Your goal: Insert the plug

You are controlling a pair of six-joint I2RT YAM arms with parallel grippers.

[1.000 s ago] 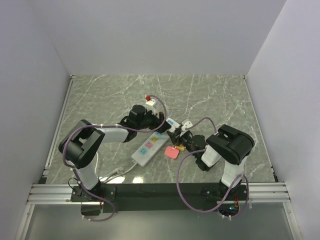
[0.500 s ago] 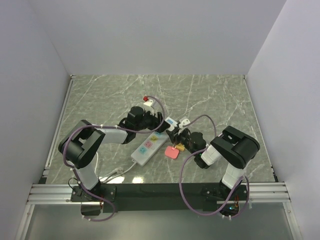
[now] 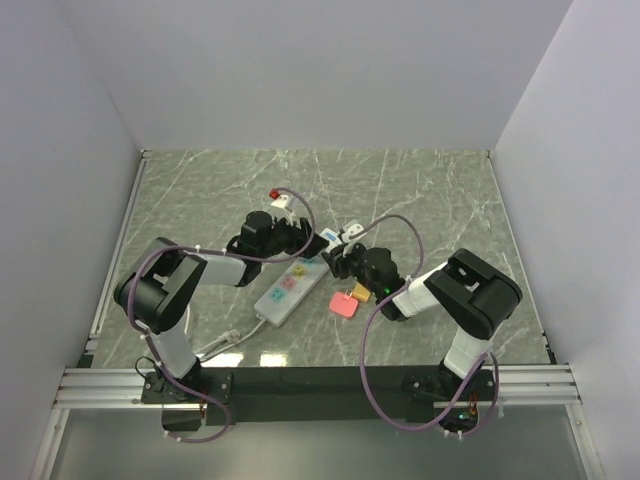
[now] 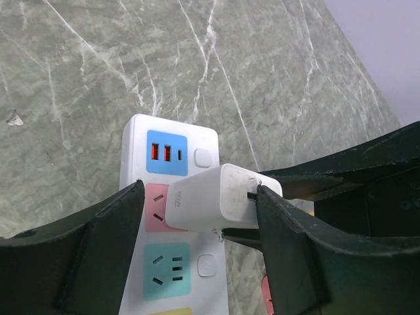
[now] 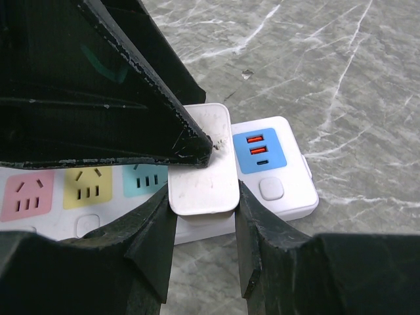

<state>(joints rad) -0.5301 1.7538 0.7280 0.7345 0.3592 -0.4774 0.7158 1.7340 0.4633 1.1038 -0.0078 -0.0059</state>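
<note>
Seating step, I judge: the right gripper (image 5: 203, 197) clamps the white plug (image 5: 203, 174) over the pink socket (image 4: 156, 207) of the power strip (image 4: 167, 141) — the left gripper (image 4: 199, 190) is spread wide around it. Next calls for prongs aligned, then a straight push down.

Bright, even diffuse light, soft shadows, sharp focus, left end effector (image 4: 198, 197) dark, underexposed
</note>
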